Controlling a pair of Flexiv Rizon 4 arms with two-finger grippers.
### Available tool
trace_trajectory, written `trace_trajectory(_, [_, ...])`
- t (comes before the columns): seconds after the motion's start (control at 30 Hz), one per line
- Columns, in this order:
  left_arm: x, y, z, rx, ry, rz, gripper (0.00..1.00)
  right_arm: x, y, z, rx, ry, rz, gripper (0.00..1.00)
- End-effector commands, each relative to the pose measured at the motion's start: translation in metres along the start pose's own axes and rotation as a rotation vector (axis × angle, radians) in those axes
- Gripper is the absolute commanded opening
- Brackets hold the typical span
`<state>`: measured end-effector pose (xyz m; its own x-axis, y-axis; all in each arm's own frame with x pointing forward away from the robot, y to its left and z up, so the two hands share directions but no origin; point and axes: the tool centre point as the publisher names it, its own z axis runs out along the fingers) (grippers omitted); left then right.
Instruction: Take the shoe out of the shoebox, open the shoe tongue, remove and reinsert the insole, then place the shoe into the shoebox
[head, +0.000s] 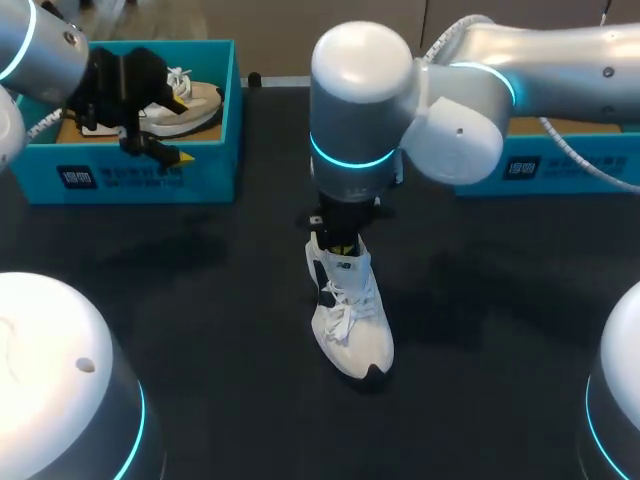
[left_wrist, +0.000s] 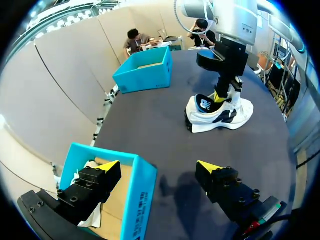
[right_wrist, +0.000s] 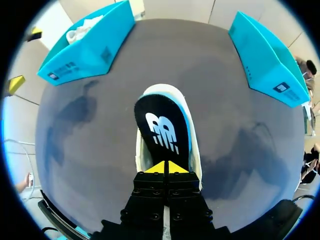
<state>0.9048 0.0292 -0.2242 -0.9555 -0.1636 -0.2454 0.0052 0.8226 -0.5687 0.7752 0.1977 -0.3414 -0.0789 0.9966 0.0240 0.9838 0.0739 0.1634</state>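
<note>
Right wrist view says it's the insole step. The right gripper (right_wrist: 166, 167) is pinched shut at the middle of the black insole (right_wrist: 162, 125), which is still inside the shoe (right_wrist: 141, 150) on the table. I can't tell if it's coming out or going back in, so next is either a clean pull or a flat press. The left gripper (left_wrist: 159, 167) is well away from the shoe, wide open over the shoebox (left_wrist: 142, 200) wall, holding nothing. The insole's toe end is hidden.
</note>
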Motion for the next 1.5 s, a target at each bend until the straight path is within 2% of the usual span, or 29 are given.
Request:
trace_trajectory(0.03, [0.001,0.000,-0.001,-0.004,-0.001,0.000,1.00,0.000,-0.005,0.004,-0.007,-0.008,0.003,0.00])
trace_trajectory(0.3, [0.001,0.000,-0.001,-0.004,-0.001,0.000,1.00,-0.010,-0.011,0.011,-0.019,-0.078,0.000,0.00])
trace_trajectory(0.6, [0.001,0.000,-0.001,-0.004,-0.001,0.000,1.00,-0.011,-0.012,0.031,0.017,-0.092,-0.023,0.00])
trace_trajectory(1.2, [0.001,0.000,-0.001,-0.004,-0.001,0.000,1.00,-0.014,-0.018,0.060,0.047,-0.059,-0.007,0.00])
trace_trajectory(1.3, [0.001,0.000,-0.001,-0.004,-0.001,0.000,1.00,-0.014,-0.018,0.059,0.054,-0.050,-0.010,0.00])
trace_trajectory(1.5, [0.001,0.000,-0.001,-0.004,-0.001,0.000,1.00,-0.012,-0.013,0.036,0.015,-0.068,-0.020,0.00])
